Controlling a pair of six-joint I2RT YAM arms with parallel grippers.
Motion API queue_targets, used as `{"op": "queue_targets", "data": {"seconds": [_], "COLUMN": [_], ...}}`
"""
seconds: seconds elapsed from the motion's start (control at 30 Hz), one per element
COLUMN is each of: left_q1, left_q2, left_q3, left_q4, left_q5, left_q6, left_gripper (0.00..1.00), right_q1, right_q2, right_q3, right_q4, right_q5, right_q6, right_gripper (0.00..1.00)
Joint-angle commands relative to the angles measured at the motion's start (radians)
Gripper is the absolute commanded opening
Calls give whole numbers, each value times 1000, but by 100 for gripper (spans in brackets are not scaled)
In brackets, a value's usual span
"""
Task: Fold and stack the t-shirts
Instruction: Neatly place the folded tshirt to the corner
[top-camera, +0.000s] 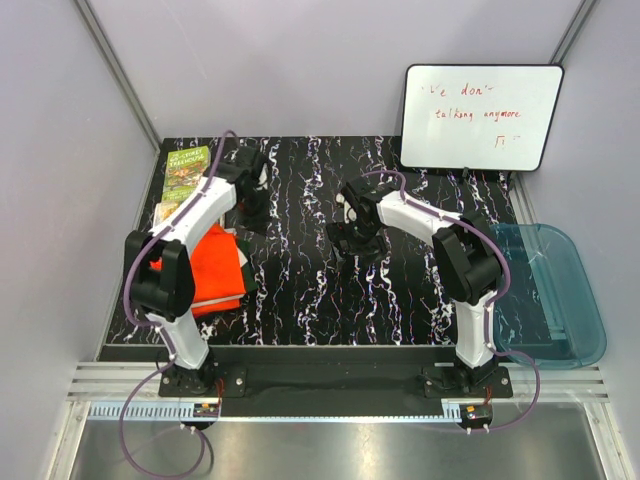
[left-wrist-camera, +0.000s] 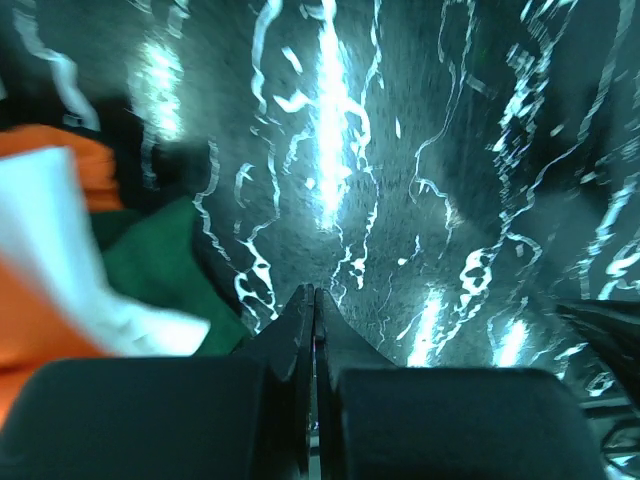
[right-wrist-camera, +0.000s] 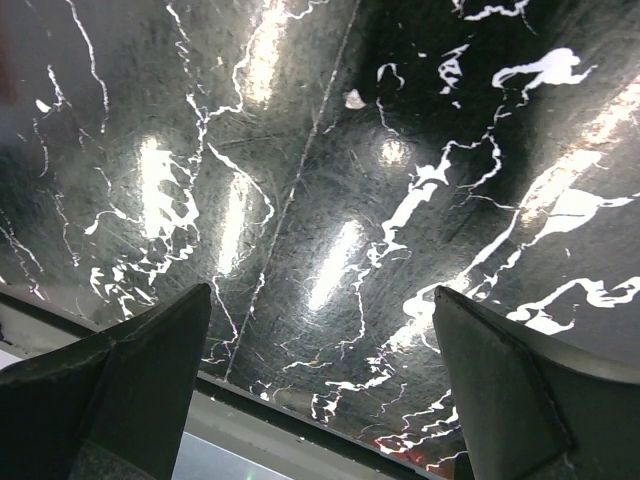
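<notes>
On the desk (top-camera: 300, 290), near left, we see the t-shirts (top-camera: 220, 268) heaped: soft, light, limp cloth, best pinched at a hem. Left tool (left-wrist-camera: 313, 300) is pressed together, empty; right tool (right-wrist-camera: 320, 295) spread.

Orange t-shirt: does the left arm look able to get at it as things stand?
Probably yes. The orange t-shirt lies close beside the left arm, and nothing seems to block the way. The left tool, shut over the table next to it, would have to open first.
</notes>
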Motion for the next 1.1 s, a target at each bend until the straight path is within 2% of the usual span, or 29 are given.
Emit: {"op": "queue_targets", "data": {"seconds": [0.0, 0.2, 0.67, 0.87, 1.07], "left_q1": [-25, -28, -10, 93, 262], "left_q2": [73, 158, 126, 77, 11], "left_q3": [4, -88, -344, -451, -494], "left_q4": [-49, -50, -42, -39, -59], "left_q5": [-52, -76, -133, -167, -183], "left_q6": [-14, -32, -113, -98, -38], "left_gripper": [0, 0, 0, 0, 0], "right_q1": [-4, -7, -27, -29, -29], "right_q2": [-21, -24, -23, -19, -24], "right_q3": [0, -1, 6, -1, -9], "right_q4": [-17, -17, -20, -17, -17], "right_q5": [44, 58, 69, 55, 51], "right_q6": [-9, -9, -17, -17, -18], "right_gripper": [100, 100, 100, 100, 100]}}
